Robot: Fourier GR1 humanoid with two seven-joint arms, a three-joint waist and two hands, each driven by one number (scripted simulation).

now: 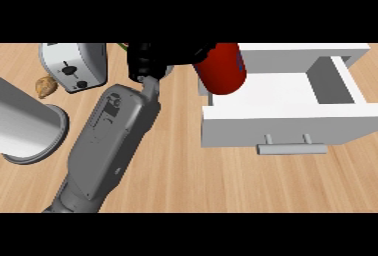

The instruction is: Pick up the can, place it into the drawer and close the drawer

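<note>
Over wood counter (184,170) — open drawer (280,100)

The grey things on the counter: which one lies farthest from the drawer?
The large grey cylinder at the left edge. The toaster stands closer to the white drawer.

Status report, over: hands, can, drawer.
Left hand curled on red can, above open drawer's near-left corner. Right hand out of view. Nothing blocking.
</note>
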